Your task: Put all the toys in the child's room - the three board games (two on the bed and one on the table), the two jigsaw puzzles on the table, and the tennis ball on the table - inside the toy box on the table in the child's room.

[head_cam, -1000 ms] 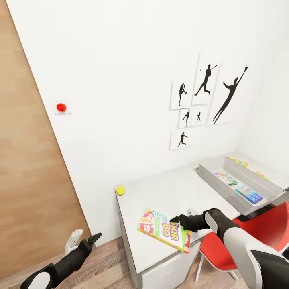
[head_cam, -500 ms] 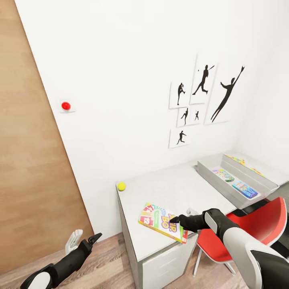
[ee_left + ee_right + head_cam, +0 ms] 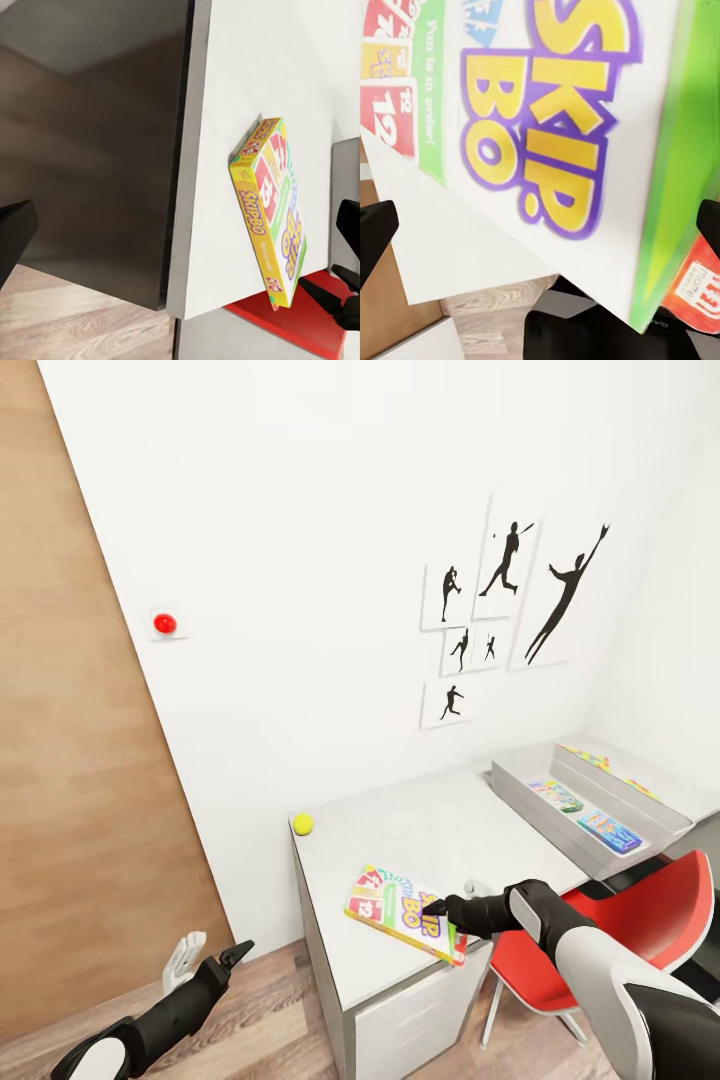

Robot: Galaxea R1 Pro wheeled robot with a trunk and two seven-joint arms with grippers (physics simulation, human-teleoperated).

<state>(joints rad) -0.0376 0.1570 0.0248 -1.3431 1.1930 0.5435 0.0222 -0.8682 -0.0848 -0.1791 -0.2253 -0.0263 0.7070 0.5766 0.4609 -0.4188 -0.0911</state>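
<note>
Reaching in over the near edge of the bench (image 3: 420, 830), the right claw (image 3: 436, 907) sits at the Skip-Bo box (image 3: 405, 913), its tips over the lid near the box's right end. Whether it is clamped on the box or merely touching it, I cannot tell; in the right wrist view the lid (image 3: 547, 135) is pressed up close with the dark fingertips (image 3: 375, 232) spread to either side. The box lies flat near the front corner of the bench, its end slightly overhanging the edge above the red chair (image 3: 640, 920).

Up above the height of the bench top, well clear of the bench, the left claw (image 3: 215, 960) hangs with its fingers apart, holding nothing.

At the back-left corner of the bench the tennis ball (image 3: 302, 824) waits untouched. Toward the far right end stands the toy box (image 3: 560, 830), with two colourful flat items already inside, too small to name. So I'd judge the job partly done: this game and the ball remain at least.
</note>
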